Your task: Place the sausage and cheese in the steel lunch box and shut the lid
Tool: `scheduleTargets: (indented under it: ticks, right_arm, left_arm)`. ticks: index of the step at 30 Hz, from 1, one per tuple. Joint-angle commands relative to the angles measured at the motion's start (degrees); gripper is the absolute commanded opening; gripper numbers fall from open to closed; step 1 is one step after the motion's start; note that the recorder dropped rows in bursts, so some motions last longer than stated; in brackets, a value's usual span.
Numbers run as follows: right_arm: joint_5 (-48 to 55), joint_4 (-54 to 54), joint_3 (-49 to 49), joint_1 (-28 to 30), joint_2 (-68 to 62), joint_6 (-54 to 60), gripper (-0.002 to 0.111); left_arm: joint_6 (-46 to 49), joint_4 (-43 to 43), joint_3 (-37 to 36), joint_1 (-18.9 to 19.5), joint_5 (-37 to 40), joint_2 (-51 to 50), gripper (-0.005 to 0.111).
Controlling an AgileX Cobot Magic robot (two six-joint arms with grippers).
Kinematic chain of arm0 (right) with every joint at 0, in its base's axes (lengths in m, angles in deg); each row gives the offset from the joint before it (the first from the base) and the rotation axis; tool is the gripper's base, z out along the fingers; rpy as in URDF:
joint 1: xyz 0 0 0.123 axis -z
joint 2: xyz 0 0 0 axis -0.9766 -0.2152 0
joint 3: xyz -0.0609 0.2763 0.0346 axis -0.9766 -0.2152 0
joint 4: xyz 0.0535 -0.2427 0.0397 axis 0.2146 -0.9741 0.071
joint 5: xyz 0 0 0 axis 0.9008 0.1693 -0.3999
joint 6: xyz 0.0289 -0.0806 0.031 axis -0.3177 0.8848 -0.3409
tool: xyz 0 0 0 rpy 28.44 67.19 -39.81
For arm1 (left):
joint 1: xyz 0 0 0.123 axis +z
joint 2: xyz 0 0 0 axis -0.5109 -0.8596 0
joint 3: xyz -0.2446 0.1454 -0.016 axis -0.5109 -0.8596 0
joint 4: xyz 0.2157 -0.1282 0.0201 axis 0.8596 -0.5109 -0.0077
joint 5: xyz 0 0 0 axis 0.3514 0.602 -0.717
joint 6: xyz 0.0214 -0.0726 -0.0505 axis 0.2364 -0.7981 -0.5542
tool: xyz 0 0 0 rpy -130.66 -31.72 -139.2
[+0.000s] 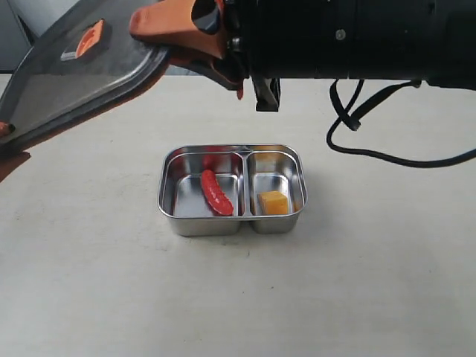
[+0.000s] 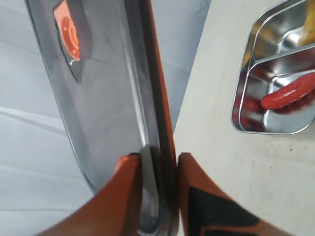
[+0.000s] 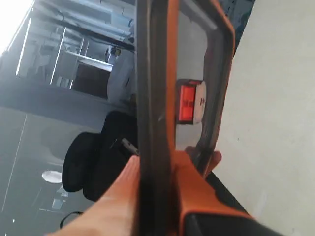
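A steel lunch box (image 1: 201,224) (image 2: 236,110) is sitting open near the middle of a pale table (image 1: 111,297), its divider splitting it into a wider and a narrower compartment. The sausage (image 1: 216,193) (image 2: 290,91), red and glossy, is lying at a slant in the wider compartment, on the left in the exterior view. The cheese (image 1: 273,201), a small yellow-orange block, is resting in the narrower compartment on the right. The lid (image 1: 74,74) (image 2: 103,98) (image 3: 153,73) is not on the box: it is hanging in the air up and to the left of it, tilted, with its orange valve tab (image 1: 89,37) (image 2: 69,32) (image 3: 188,103) showing at its centre. Both arms are holding it. The right gripper (image 1: 175,48) (image 3: 157,164), reaching across from a black arm at the top of the exterior view, is pinching the lid's edge nearest the box between its orange fingers. The left gripper (image 1: 6,145) (image 2: 155,160), only just showing at the left edge of the exterior view, is closing its orange fingers on the lid's rim at the opposite end, one finger pressing on each face. A black cable (image 1: 357,134) is looping down from the right arm above the table.
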Motion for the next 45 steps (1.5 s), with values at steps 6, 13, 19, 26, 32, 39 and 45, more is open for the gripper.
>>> scheduleTargets:
  ticks: [6, 13, 19, 26, 32, 39, 45]
  right_arm:
    - [-0.49, -17.53, 0.27, -0.43, 0.56, 0.57, 0.008]
    - [-5.63, -18.48, 0.27, -0.43, 0.56, 0.71, 0.037]
    - [-7.46, -20.25, 0.27, -0.54, 0.56, 0.71, 0.000]
    - [-8.45, -22.52, 0.27, -0.54, 0.56, 0.71, 0.000]
    - [-13.32, -22.28, 0.27, -0.54, 0.56, 0.71, -0.001]
    - [-17.78, -21.80, 0.27, -0.54, 0.56, 0.71, -0.001]
    - [-18.97, -21.44, -0.59, 2.88, 0.02, -3.73, -0.001]
  left_arm:
    - [1.89, 8.33, -0.10, -0.11, 0.06, -0.20, 0.000]
    - [1.89, 11.18, -0.10, -0.11, 3.28, -0.20, 0.000]
    - [1.89, 11.28, -0.10, -0.11, 6.14, -0.20, 0.000]
    - [1.76, 12.22, -0.10, -0.11, 7.02, -0.20, 0.000]
    - [-1.82, 11.96, -0.10, -0.11, 7.10, -0.20, 0.000]
    - [-5.34, 11.96, -0.10, -0.11, 7.10, 0.20, 0.000]
    - [-13.92, 13.22, -0.10, -0.11, 7.10, 1.92, 0.002]
